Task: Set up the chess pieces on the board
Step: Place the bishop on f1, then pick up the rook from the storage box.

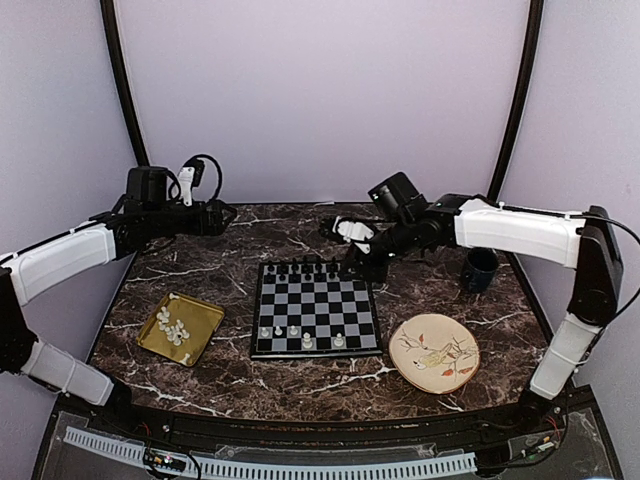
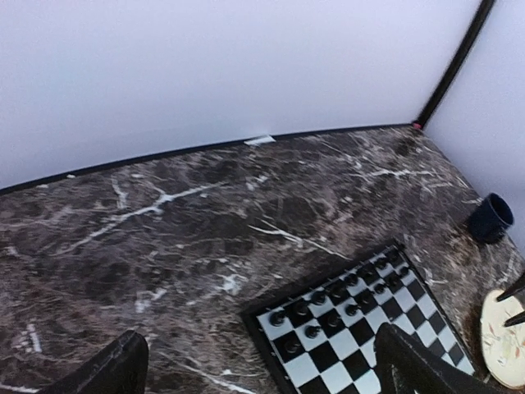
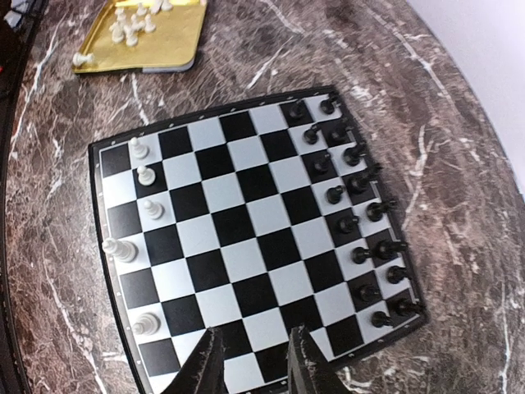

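Note:
The board (image 1: 316, 300) lies at the table's middle. Several white chess pieces (image 1: 294, 329) stand on its near two rows; in the right wrist view they line the board's (image 3: 246, 238) left edge (image 3: 146, 175). More white pieces (image 1: 172, 325) lie loose in the gold tray (image 1: 205, 318). Black chessmen (image 3: 353, 213) fill the far two rows. My right gripper (image 1: 362, 268) hovers over the board's far right corner, its jaws (image 3: 256, 332) open a little with nothing between them. My left gripper (image 1: 228, 215) hangs wide open (image 2: 261, 335) above bare table at the far left.
A painted plate (image 1: 434, 352) sits right of the board near the front. A dark blue cup (image 1: 480, 268) stands at the back right. The gold tray (image 3: 164, 49) is left of the board. Purple walls close in the table.

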Motion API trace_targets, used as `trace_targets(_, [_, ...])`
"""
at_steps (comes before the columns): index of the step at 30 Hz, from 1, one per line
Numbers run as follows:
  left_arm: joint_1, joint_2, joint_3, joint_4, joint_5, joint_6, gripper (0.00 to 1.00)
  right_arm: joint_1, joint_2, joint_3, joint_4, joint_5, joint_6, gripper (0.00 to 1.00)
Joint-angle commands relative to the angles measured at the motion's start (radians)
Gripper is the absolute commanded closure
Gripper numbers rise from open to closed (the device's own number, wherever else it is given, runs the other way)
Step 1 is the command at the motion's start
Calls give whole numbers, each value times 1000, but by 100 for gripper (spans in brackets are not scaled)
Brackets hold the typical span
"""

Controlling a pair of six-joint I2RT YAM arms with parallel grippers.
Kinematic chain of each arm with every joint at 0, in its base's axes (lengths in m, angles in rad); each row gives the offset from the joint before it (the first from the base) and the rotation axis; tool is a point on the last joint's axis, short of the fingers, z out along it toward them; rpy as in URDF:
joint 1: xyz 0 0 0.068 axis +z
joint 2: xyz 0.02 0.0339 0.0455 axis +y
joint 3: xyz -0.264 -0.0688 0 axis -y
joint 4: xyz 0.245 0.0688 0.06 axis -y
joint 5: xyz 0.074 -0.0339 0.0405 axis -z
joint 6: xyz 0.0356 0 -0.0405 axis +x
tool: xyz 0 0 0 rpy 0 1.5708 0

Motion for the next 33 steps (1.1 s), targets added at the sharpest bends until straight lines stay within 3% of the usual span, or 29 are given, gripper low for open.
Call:
trace_targets(1, [5, -101, -36, 14, -413, 25, 1, -87, -115, -64, 59, -62, 42, 71])
trace_targets(4, [5, -64, -24, -50, -592, 141, 1, -144, -166, -155, 129, -90, 61, 71])
trace_targets(7, [9, -44, 7, -171, -682, 62, 4, -182, -194, -204, 165, -85, 43, 71])
trace_targets(11, [15, -16, 123, -432, -630, -13, 37, -192, -209, -221, 182, -76, 25, 71])
trace_targets(17, [22, 69, 224, -829, -510, -125, 59, -192, -199, -250, 184, -118, 16, 71])
trace_targets(22, [41, 113, 166, -963, -510, -157, 63, -192, -187, -245, 167, -142, -2, 71])
trace_targets(25, [61, 117, 114, -938, -481, -162, 63, -192, -184, -242, 160, -152, -8, 71])
trace_targets(29, [116, 126, 75, -915, -439, -180, 55, -191, -186, -248, 158, -156, -18, 71])
trace_targets(33, [185, 117, 35, -862, -308, -161, 57, -190, -192, -253, 156, -149, -26, 71])
